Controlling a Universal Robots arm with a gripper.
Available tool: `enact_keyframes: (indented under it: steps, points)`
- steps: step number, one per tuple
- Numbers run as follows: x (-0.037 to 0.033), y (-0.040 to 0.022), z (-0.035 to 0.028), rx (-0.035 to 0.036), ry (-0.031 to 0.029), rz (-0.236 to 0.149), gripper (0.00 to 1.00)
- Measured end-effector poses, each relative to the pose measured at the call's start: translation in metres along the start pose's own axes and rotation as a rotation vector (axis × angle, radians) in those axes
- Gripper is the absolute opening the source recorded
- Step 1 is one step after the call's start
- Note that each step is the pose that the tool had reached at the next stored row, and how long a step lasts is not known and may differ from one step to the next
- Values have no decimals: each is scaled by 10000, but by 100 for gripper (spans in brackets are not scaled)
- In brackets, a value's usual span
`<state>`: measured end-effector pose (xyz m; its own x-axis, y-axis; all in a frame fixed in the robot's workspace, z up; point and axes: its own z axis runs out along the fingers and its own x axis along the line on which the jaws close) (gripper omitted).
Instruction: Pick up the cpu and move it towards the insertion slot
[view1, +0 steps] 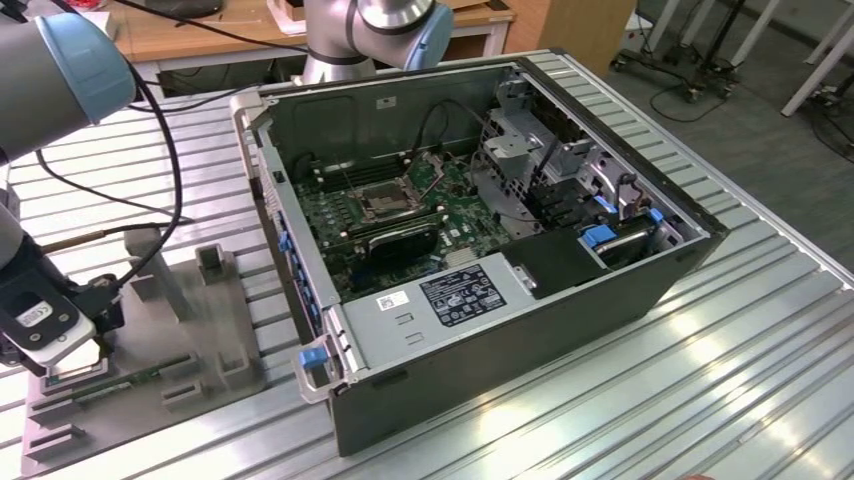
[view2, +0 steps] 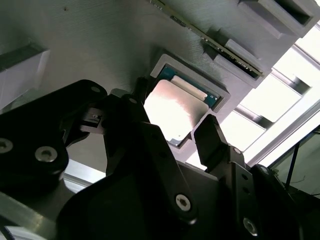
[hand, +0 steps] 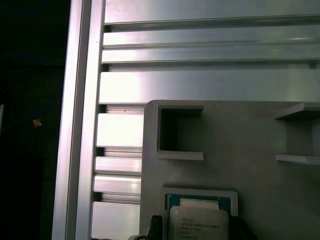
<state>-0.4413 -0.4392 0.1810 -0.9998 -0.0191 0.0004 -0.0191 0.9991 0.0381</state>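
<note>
The cpu (view2: 176, 107) is a flat square chip with a shiny metal top, lying in a shallow square pocket of a grey fixture plate (view1: 214, 320); its top edge also appears in the first wrist view (hand: 200, 220). My gripper (view2: 173, 116) hangs right over it, at the exterior view's lower left (view1: 60, 368). Its black fingers (view2: 210, 137) stand one on each side of the chip, close to its edges, and look open. The insertion slot (view1: 378, 203) is the square silvery socket on the motherboard inside the open computer case.
A long green memory stick (view1: 127, 378) lies on the fixture plate beside the chip's pocket, among raised grey blocks (view1: 214, 262). The black case (view1: 534, 330) has tall walls and cables inside. Everything rests on a ribbed aluminium table (view1: 747, 380).
</note>
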Motion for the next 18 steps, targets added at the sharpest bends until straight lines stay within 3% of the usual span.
enact_keyframes:
  steps: [18]
  points:
    - [1, 0, -7, -1, -1, 0, 64]
